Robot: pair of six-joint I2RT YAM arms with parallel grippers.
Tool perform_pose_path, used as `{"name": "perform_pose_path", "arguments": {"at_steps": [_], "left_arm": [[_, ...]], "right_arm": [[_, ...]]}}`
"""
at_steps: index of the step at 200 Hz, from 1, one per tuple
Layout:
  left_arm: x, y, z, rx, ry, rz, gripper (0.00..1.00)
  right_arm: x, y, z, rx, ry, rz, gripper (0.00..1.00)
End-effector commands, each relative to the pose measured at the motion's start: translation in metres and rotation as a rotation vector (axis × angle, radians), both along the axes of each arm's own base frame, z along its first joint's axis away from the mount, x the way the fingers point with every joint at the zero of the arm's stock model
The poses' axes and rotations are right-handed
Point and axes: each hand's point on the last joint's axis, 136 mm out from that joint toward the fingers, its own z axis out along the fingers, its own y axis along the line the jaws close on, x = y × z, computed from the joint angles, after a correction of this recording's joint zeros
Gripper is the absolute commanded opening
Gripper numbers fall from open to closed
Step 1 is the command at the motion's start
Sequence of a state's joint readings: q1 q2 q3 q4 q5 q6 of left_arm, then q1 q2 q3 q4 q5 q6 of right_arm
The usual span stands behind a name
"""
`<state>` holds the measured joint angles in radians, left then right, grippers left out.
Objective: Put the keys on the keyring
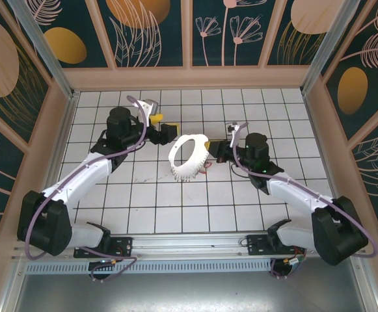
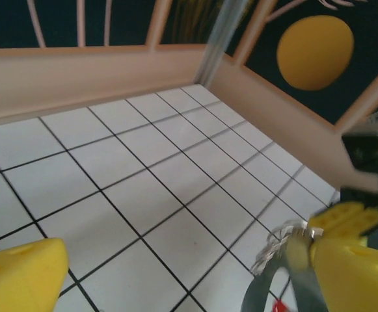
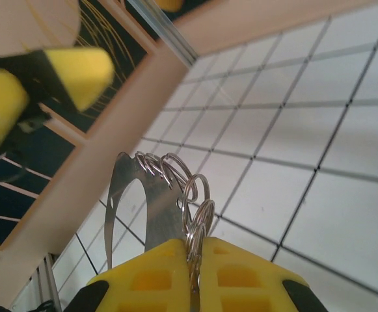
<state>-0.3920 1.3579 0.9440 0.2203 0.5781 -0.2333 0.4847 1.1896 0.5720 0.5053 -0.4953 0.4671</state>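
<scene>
Two arms over a white tiled table (image 1: 143, 195) walled by dark floral panels (image 1: 149, 26).
The keyring (image 1: 189, 156) is mid-frame, pinched by the right gripper (image 1: 215, 151); the left gripper (image 1: 164, 127) gapes wide at its upper left.

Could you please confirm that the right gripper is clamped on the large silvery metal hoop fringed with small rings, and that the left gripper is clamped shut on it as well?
Not quite. The right gripper is indeed clamped on the large silvery metal hoop, but the left gripper is open, not clamped shut on it. The left wrist view shows its yellow fingers standing wide apart.
</scene>
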Motion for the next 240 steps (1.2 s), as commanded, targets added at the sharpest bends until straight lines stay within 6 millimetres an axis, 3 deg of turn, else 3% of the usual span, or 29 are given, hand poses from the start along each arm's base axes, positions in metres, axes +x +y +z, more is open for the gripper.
{"name": "perform_pose_path", "arguments": {"at_steps": [1, 25, 56, 71, 95, 109, 120, 156, 166, 182, 188, 207, 240], "left_arm": [[-0.029, -0.023, -0.01, 0.0, 0.069, -0.26, 0.89], [-0.04, -0.032, -0.024, -0.019, 0.148, -0.368, 0.75], [-0.049, -0.034, -0.031, 0.004, 0.154, -0.437, 0.68], [-0.051, -0.035, -0.033, 0.007, 0.159, -0.457, 0.53], [-0.054, -0.036, -0.027, -0.004, 0.148, -0.489, 0.16], [-0.055, -0.036, -0.018, -0.002, 0.107, -0.486, 0.0], [-0.056, -0.034, -0.01, 0.0, 0.071, -0.483, 0.0], [-0.059, -0.031, 0.026, 0.021, -0.068, -0.487, 0.0], [-0.06, -0.028, 0.033, 0.054, -0.131, -0.477, 0.0], [-0.061, -0.021, 0.043, 0.103, -0.234, -0.44, 0.0], [-0.065, -0.02, 0.048, 0.113, -0.274, -0.443, 0.0], [-0.073, -0.016, 0.065, 0.123, -0.368, -0.445, 0.0], [-0.083, -0.015, 0.083, 0.13, -0.432, -0.475, 0.0]], "right_arm": [[-0.001, -0.002, 0.046, 0.042, -0.192, 0.011, 0.0], [-0.001, 0.0, 0.058, 0.052, -0.219, 0.024, 0.0], [-0.002, 0.0, 0.062, 0.076, -0.223, 0.026, 0.0], [-0.002, 0.001, 0.063, 0.087, -0.22, 0.025, 0.0], [0.001, 0.0, 0.06, 0.074, -0.217, 0.014, 0.0], [0.004, -0.003, 0.056, 0.047, -0.215, -0.011, 0.0], [0.006, -0.007, 0.056, 0.028, -0.224, -0.037, 0.01], [0.003, -0.023, 0.076, -0.05, -0.311, -0.105, 0.24], [0.001, -0.032, 0.086, -0.07, -0.34, -0.149, 0.37], [-0.005, -0.051, 0.101, -0.083, -0.408, -0.23, 0.39], [-0.008, -0.058, 0.104, -0.091, -0.436, -0.255, 0.47], [-0.023, -0.066, 0.113, -0.1, -0.547, -0.267, 0.48], [-0.056, -0.041, 0.104, -0.176, -0.703, -0.027, 0.47]]}}
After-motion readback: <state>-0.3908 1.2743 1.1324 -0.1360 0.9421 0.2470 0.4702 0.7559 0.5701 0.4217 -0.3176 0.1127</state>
